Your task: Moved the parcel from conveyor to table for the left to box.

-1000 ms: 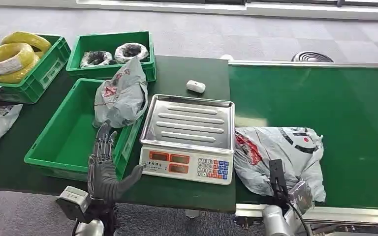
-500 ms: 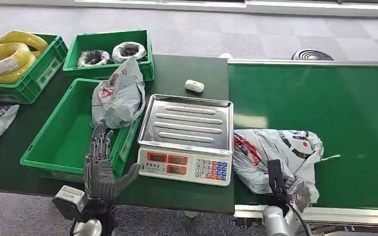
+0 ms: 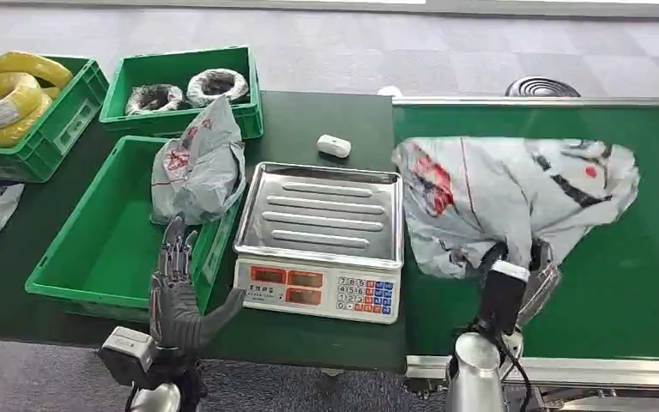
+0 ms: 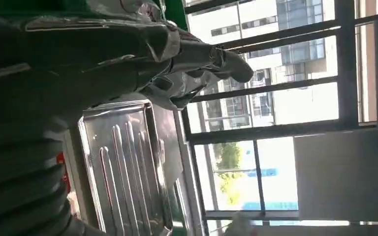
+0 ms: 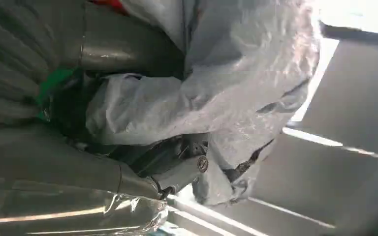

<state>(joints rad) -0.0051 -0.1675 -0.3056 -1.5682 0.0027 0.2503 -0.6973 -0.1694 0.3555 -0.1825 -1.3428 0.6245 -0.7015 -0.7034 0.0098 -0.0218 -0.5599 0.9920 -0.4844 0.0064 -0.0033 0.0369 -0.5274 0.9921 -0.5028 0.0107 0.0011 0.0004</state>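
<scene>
The big grey parcel (image 3: pixel 515 197) hangs above the conveyor (image 3: pixel 635 292), beside the scale (image 3: pixel 322 236); it's floppy, so it could sag out of the grip or snag the scale pan. The right hand (image 3: pixel 515 270) has its fingers clenched in the plastic. The left hand (image 3: pixel 176 296) waits with fingers spread, holding nothing, by the green bin (image 3: pixel 69 266).

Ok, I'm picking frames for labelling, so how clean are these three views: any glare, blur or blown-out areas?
Head view: evenly lit and sharp, with mild sheen on the scale's steel pan. Left wrist view: the bright windows wash out, leaving the left hand dark and smeared. Right wrist view: the grey parcel in the right hand sits close and soft, with one corner blown out to white.
</scene>
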